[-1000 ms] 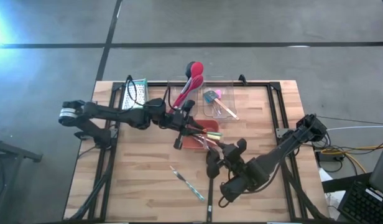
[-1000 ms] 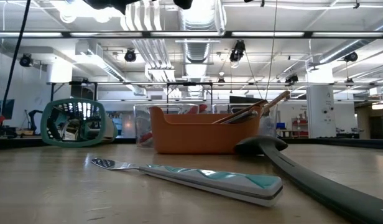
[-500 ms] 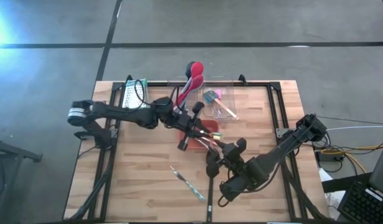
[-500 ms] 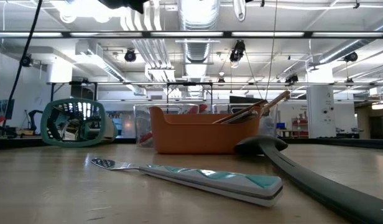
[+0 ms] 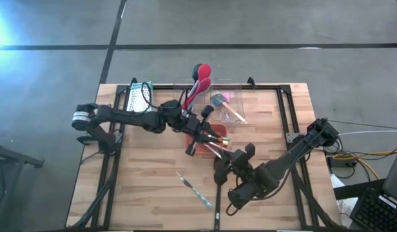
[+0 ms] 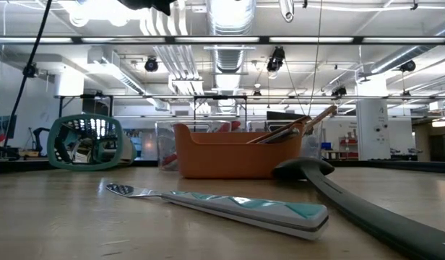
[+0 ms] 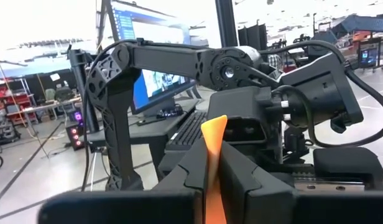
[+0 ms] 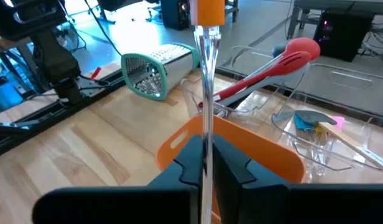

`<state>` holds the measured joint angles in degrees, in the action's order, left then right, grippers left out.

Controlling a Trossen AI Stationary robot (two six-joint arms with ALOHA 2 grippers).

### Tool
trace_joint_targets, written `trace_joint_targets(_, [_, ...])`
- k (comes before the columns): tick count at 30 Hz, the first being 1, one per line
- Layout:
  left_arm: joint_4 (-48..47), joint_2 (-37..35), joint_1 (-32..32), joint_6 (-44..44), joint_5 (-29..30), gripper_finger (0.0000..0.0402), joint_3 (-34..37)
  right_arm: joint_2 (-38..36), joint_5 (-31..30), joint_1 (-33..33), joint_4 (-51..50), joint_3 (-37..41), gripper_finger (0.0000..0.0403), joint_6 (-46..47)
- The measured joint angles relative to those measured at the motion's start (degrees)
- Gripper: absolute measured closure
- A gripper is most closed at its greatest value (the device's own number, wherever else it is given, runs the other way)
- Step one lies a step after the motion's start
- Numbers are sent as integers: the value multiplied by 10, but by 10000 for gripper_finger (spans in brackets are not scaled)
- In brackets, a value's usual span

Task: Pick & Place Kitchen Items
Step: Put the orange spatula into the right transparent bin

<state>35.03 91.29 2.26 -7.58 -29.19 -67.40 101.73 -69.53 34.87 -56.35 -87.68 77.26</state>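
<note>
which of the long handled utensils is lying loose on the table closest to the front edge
The grey spoon, flat on the bare wood. The teal-patterned utensil lies farther back, to its left; the rest sit in containers.

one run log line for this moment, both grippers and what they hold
left gripper: shut on thin orange-tipped tool | right gripper: shut on same tool's clear shaft | place: above orange tray

You're in a robotics lab or workshop: exposed ceiling ducts (image 6: 230,18) and strip lights overhead, concrete floor (image 5: 250,26), monitor (image 7: 151,81) and equipment racks behind the wooden table (image 5: 147,187).
</note>
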Motion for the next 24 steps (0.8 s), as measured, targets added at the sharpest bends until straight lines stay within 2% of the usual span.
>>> trace_joint_targets(3, [-13, -1, 0, 3, 3, 349, 0, 0, 4, 0, -2, -1, 392, -1])
trace_joint_targets(7, [-66, -13, 4, -5, 43, 267, 0, -3, 12, 0, -5, -1, 393, 0])
trace_joint_targets(10, [-137, -34, 9, -41, 102, 210, 1, -13, 10, -1, -5, -2, 393, -3])
trace_joint_targets(13, [-222, -69, 17, -99, 188, 167, 2, -24, 16, -1, -6, -3, 394, -18])
trace_joint_targets(16, [-293, -108, 23, -136, 287, 143, 2, -39, 29, -6, -18, -3, 394, -42])
trace_joint_targets(19, [-350, -148, 29, -154, 357, 136, 2, -60, 73, -27, -58, -3, 394, -44])
trace_joint_targets(24, [-417, -216, 41, -161, 384, 136, 2, -97, 154, -90, -111, -3, 394, -71])
